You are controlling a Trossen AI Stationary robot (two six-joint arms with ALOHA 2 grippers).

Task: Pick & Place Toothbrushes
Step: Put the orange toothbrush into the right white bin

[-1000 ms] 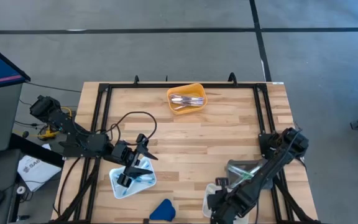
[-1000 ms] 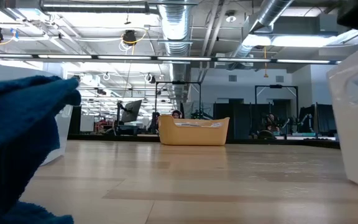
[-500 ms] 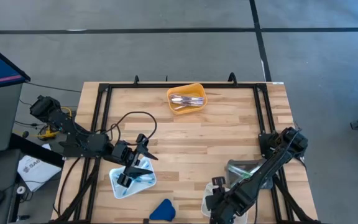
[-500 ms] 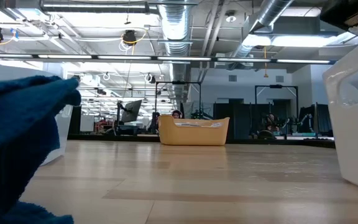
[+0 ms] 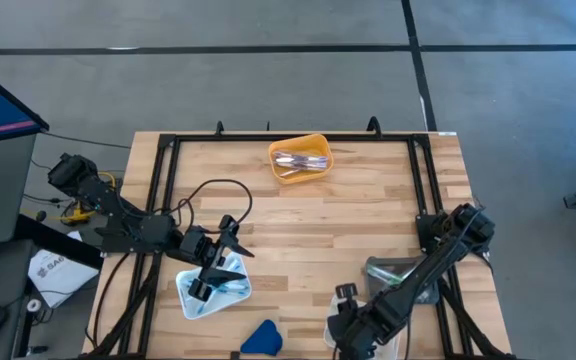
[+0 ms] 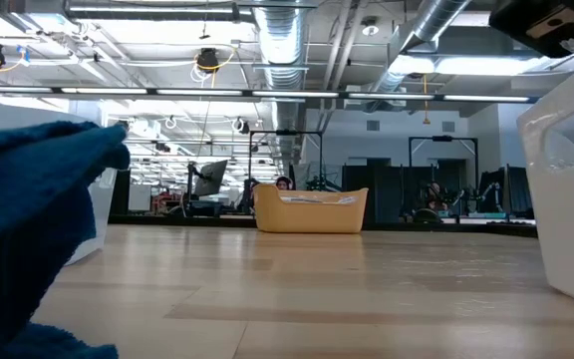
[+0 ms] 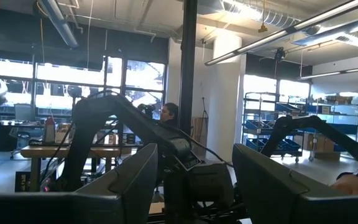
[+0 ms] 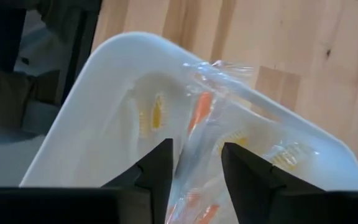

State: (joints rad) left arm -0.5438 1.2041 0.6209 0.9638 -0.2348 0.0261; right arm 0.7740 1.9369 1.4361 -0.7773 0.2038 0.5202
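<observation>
The right gripper [image 5: 345, 322] hangs over the white tray [image 8: 98, 124] at the table's [image 5: 368, 215] near right edge, its fingers [image 8: 153, 168] a narrow gap apart and holding nothing, with an orange toothbrush [image 8: 199, 112] in clear wrap lying in the tray just beyond the tips. The left gripper [image 5: 215, 262] sits over the light blue tray [image 5: 196, 298] near the left front, fingers spread apart and empty (its wrist camera looks level into the room). More toothbrushes [image 5: 301, 160] lie in the yellow bin [image 5: 279, 173] at the far middle, and a dark-blue wedge [image 5: 262, 337] rests at the near edge between the trays.
</observation>
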